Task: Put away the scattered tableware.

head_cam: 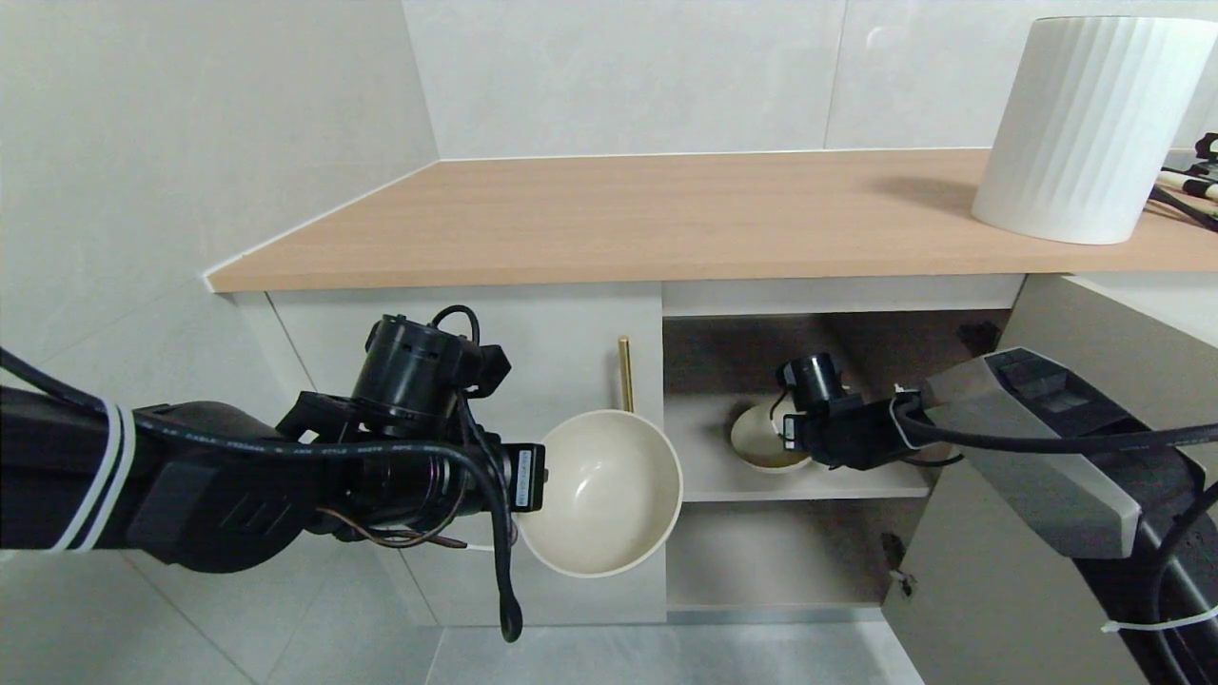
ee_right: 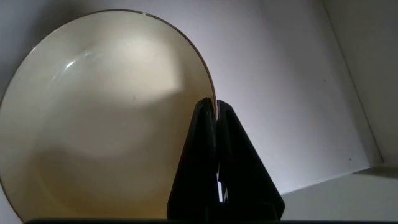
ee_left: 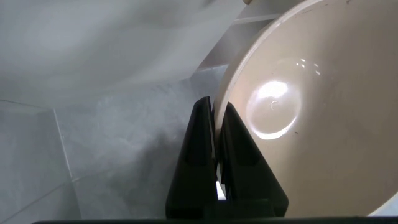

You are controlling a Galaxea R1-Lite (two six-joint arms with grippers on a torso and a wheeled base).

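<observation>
At the open cabinet [head_cam: 837,295], two bowls [head_cam: 599,495] [head_cam: 761,440] — left gripper [ee_left: 214,111] pinches one's rim, right gripper [ee_right: 216,107] the other's

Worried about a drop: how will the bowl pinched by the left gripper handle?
The bowl looks glossy, so probably slippery where the left gripper pinches its rim. Held by one edge, it may swivel. Seemingly ceramic: likely breakable if dropped.

The left hand [ee_left: 215,112] is gripping a tilted bowl [head_cam: 609,495] by its rim, clamped tight, with the gripper slanting down. The right hand [ee_right: 216,109] is pinching a second bowl [head_cam: 759,442] by its rim, the arm stretching forward over the shelf [head_cam: 809,480].
</observation>
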